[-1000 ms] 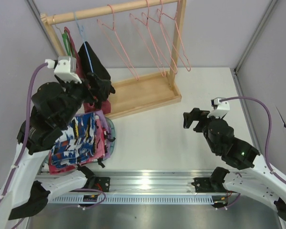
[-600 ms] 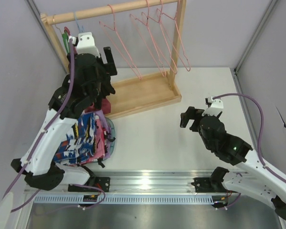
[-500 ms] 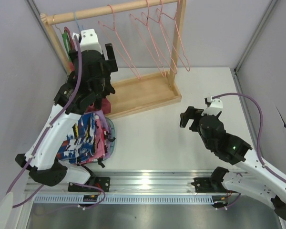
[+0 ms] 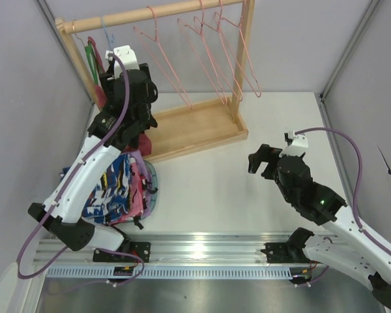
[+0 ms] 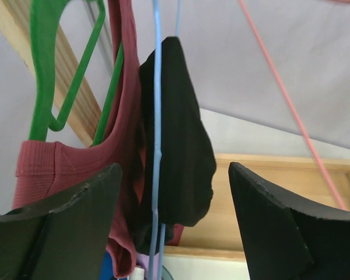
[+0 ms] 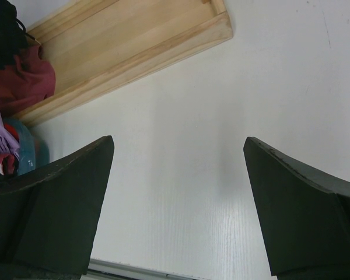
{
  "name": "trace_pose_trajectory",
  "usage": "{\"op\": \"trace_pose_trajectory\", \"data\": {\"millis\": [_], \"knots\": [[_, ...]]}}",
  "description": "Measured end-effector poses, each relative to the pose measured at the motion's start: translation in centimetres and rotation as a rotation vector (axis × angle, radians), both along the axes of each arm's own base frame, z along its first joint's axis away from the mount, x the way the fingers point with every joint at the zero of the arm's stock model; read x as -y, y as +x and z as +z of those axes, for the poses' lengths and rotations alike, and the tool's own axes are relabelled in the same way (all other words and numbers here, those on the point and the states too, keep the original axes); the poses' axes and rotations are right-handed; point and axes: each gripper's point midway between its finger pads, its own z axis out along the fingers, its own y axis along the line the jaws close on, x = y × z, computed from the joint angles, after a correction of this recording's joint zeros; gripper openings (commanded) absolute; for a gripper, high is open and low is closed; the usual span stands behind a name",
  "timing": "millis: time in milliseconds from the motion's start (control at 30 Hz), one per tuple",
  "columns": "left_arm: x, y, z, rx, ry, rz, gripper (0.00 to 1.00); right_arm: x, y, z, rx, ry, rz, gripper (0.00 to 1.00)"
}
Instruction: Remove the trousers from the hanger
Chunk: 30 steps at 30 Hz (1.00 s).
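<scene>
The black trousers (image 5: 184, 134) hang folded over the light-blue wire hanger (image 5: 156, 116) at the left end of the rail. My left gripper (image 5: 174, 175) is raised in front of them. It is open, with the lower part of the trousers and the hanger wires between its fingers, touching neither. In the top view the left gripper (image 4: 142, 98) hides most of the trousers; only the hanger's hook (image 4: 105, 31) shows on the rail. My right gripper (image 4: 259, 160) hovers open over bare table (image 6: 181, 87), holding nothing.
A wooden rack (image 4: 195, 127) with a rail stands at the back left. Several pink wire hangers (image 4: 208, 52) hang on it. A green hanger (image 5: 46, 70) carries a dark red garment (image 5: 76, 169) just left of the trousers. A basket of patterned cloth (image 4: 111, 189) sits front left.
My left arm moved sideways and slightly down and now faces the trousers, its jaws slightly narrower. The right arm shifted only a little.
</scene>
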Motion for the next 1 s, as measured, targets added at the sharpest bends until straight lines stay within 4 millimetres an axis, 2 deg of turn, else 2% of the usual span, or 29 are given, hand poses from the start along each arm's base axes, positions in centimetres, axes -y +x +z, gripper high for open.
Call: {"op": "trace_pose_trajectory", "data": {"millis": [100, 200, 400, 600, 700, 1000], "knots": [[-0.6, 0.3, -1.8, -0.019, 0.007, 0.01, 0.75, 0.3, -0.1, 0.0, 0.003, 0.011, 0.001, 0.99], [-0.4, 0.7, -2.5, -0.019, 0.009, 0.01, 0.67, 0.5, -0.1, -0.1, -0.002, 0.016, 0.0, 0.99], [-0.8, 1.1, -2.3, 0.014, -0.008, 0.02, 0.61, 0.4, 0.0, -0.3, -0.009, 0.021, 0.008, 0.99], [-1.5, 1.5, -2.5, 0.026, -0.015, 0.042, 0.6, 0.4, 0.0, -0.8, -0.025, 0.018, 0.012, 0.99], [-1.5, 1.7, -3.2, 0.02, -0.015, 0.034, 0.51, 0.4, 0.1, -0.9, -0.027, 0.018, 0.01, 0.99], [-1.8, 1.8, -4.1, 0.007, -0.008, 0.029, 0.5, 0.2, 0.2, -1.2, -0.039, 0.021, 0.014, 0.99]]}}
